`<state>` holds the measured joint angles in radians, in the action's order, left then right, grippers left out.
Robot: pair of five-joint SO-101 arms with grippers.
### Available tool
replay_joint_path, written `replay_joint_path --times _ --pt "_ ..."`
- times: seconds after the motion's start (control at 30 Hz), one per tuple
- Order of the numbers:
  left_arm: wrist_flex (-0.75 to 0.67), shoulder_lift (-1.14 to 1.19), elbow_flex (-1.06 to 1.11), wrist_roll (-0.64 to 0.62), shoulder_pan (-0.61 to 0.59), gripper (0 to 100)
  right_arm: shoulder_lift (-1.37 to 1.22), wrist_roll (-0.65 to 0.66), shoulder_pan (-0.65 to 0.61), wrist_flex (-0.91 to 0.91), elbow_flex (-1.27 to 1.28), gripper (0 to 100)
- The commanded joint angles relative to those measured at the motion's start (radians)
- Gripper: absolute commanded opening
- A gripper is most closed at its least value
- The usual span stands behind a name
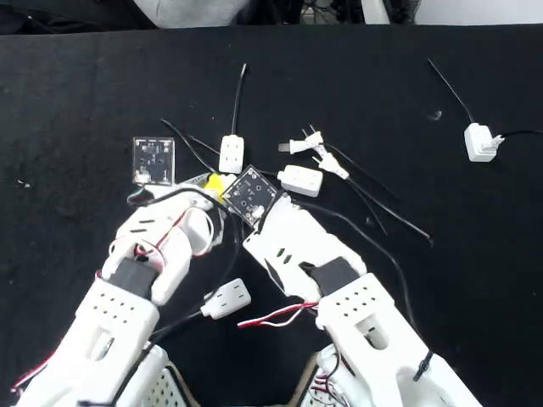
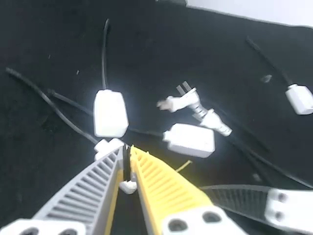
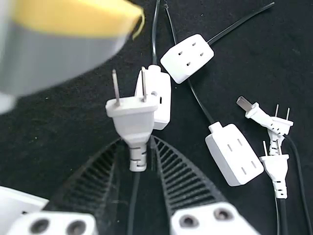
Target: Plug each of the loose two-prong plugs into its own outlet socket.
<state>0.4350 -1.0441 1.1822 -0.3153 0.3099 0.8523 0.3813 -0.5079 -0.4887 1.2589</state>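
Pinched by the neck in the right gripper [image 3: 137, 142]: white plastic two-prong plug [image 3: 132, 115].
Flat prongs [image 3: 116, 85] pointing far; left gripper [image 2: 126, 149] shut on nothing.

My left arm [image 1: 127, 288] comes in from 7 o'clock in the high view and stretches toward the centre. Its left gripper [image 2: 126, 152] has the grey finger [image 2: 93, 181] and the yellow finger [image 2: 161, 186] drawn together, with just a thin slit between them. My right arm [image 1: 339, 288] enters from 5 o'clock and leans toward 11, so the two wrists sit close together just off centre, toward 9 o'clock. The right gripper [image 3: 136, 146] has its black fingers [image 3: 181, 181] clamped on the neck of a two-prong plug [image 3: 131, 113], prongs pointing away from the wrist.
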Motion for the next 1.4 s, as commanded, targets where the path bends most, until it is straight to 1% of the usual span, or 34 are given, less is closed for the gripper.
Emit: replay_joint_path --times 0.0,0.07,0.17,0.3,0.47,0.77,0.83,0.93,1.07,1.17,1.27,1.37 --pt "0.02 -0.089 -0.007 0.028 0.074 3 0.033 -0.005 0.02 0.026 -0.007 1.1" --pt "0.02 -0.094 0.002 0.028 0.096 3 0.033 -0.005 0.018 0.026 -0.004 1.1" --pt "0.009 -0.075 0.002 0.041 0.09 3 0.033 -0.005 0.018 0.026 -0.004 1.1" --pt "-0.034 0.015 0.002 0.06 0.074 3 0.033 -0.005 0.018 0.026 -0.004 1.1" --pt "-0.028 0.117 -0.042 0.058 0.076 3 0.033 -0.005 0.02 0.026 -0.004 1.1" --pt "-0.035 0.123 -0.01 0.054 0.071 3 0.033 -0.005 0.023 0.026 -0.005 1.1" --pt "-0.035 0.129 -0.01 0.054 0.053 3 0.033 -0.006 0.023 0.026 -0.005 1.1" --pt "-0.035 0.13 -0.008 0.052 0.028 3 0.033 -0.049 0.025 0.026 -0.008 1.1" --pt "-0.035 0.13 -0.008 -0.014 0.03 3 0.033 -0.066 0.025 0.026 -0.008 1.1" --pt "-0.074 0.132 0.008 -0.018 0.03 3 0.033 -0.066 0.023 0.028 -0.008 1.1" --pt "-0.144 0.132 0.053 -0.018 0.031 3 0.033 -0.066 0.023 0.028 -0.008 1.1" --pt "-0.163 0.132 0.07 -0.018 0.033 3 0.033 -0.066 0.023 0.031 -0.008 1.1"
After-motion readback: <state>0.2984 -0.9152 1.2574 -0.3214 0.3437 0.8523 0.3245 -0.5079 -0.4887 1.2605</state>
